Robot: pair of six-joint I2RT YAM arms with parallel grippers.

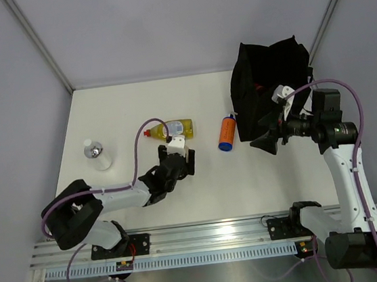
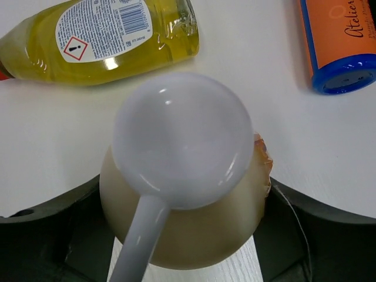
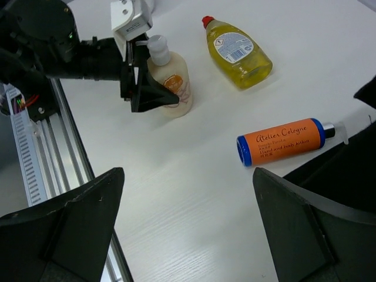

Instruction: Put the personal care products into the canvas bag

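Observation:
A cream bottle (image 2: 194, 226) with a white pump head (image 2: 182, 141) stands upright between the jaws of my left gripper (image 2: 185, 197), which press against both its sides; the same bottle (image 3: 176, 82) shows in the right wrist view. Just beyond it lies a clear yellow bottle (image 1: 177, 127) (image 2: 106, 41) with a red cap. An orange bottle (image 1: 226, 133) (image 3: 282, 141) with a blue cap lies to the right, beside the black canvas bag (image 1: 270, 84). My right gripper (image 1: 265, 140) (image 3: 188, 176) hangs open and empty in front of the bag. Something red (image 1: 257, 87) shows inside the bag.
A small pale bottle with a silvery top (image 1: 97, 155) stands at the far left of the table. A metal rail (image 1: 206, 237) runs along the near edge. Grey walls close in the back and both sides. A purple cable (image 1: 144, 136) loops over the left arm.

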